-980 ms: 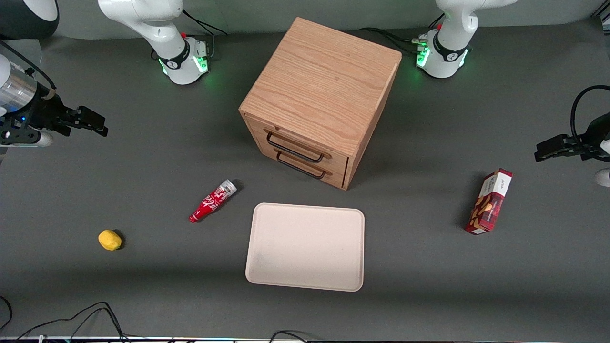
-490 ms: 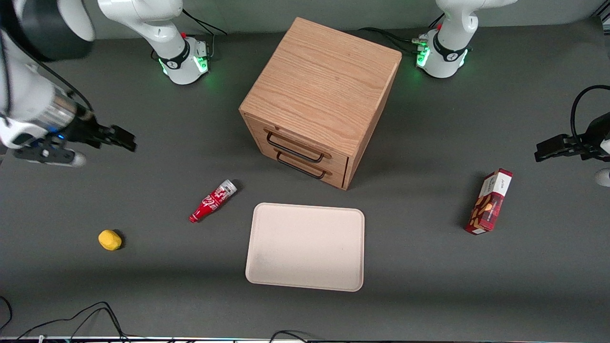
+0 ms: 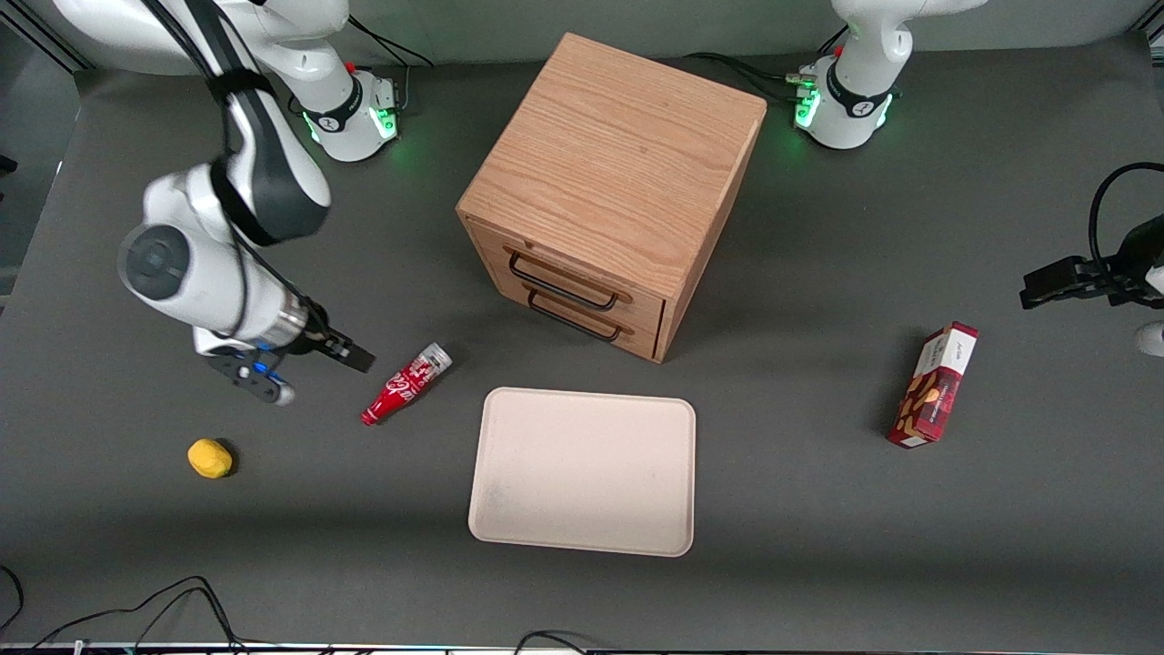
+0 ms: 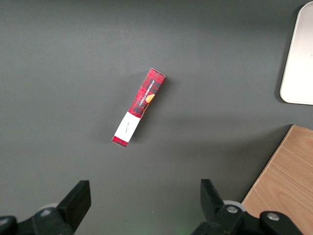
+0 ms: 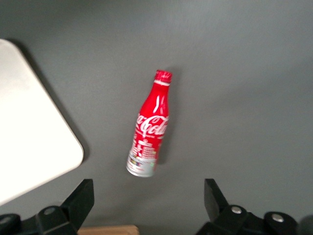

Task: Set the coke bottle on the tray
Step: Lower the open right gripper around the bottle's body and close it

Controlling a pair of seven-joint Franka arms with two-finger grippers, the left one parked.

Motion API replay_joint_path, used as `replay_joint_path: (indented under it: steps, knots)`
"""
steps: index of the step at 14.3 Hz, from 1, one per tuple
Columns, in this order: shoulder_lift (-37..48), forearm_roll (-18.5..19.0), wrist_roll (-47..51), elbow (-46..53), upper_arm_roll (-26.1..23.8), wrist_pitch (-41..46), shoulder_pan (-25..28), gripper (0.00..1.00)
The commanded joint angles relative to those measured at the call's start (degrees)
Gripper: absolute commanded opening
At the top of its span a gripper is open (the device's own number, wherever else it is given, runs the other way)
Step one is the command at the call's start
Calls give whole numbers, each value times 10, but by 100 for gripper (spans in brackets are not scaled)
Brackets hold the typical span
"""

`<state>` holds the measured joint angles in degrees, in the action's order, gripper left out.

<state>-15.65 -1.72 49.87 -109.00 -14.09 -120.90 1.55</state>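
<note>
The gripper [image 3: 350, 355] hangs above the table just beside the coke bottle [image 3: 406, 384], on the working arm's side of it, and its two fingers [image 5: 80, 200] stand spread wide with nothing between them. The bottle lies flat on the dark table [image 3: 818, 509], silver base pointing toward the cabinet [image 3: 609, 191] and cap toward the front camera, a short way off the tray [image 3: 584, 470] and not touching it. My worry is the roundness of it: if the fingers come down off centre or close along its length rather than across it, I reckon it rolls or squirts away, maybe toward the cabinet's drawers. A grip on the tapered neck could slip too, and carried too low the bottle might clip the tray's raised rim and tumble short. The tray itself is bare, so there is room to set it down anywhere on it. Nothing stands between bottle and tray. A small yellow lemon [image 3: 209, 458] sits nearer the front camera toward the working arm's end, well apart, and a red snack box [image 3: 933, 385] lies toward the parked arm's end, well clear of the job.
</note>
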Motion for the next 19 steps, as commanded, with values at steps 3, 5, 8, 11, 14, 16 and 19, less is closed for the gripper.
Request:
replay_joint_path:
  steps: [3, 5, 8, 11, 14, 16, 19]
  knots:
    - [-71, -2, 100, -24, -13, -96, 3, 100]
    - [-97, 7, 119, -30, -13, -123, 2, 100]
    - [-125, 29, 142, -38, -13, -159, 2, 100]
    - [-146, 30, 142, -40, -9, -186, 2, 100]
    - [-158, 30, 142, -43, -6, -201, 1, 100]
    - [-161, 30, 142, -43, -5, -203, 1, 95]
    - [-170, 43, 142, -50, -5, -224, -1, 84]
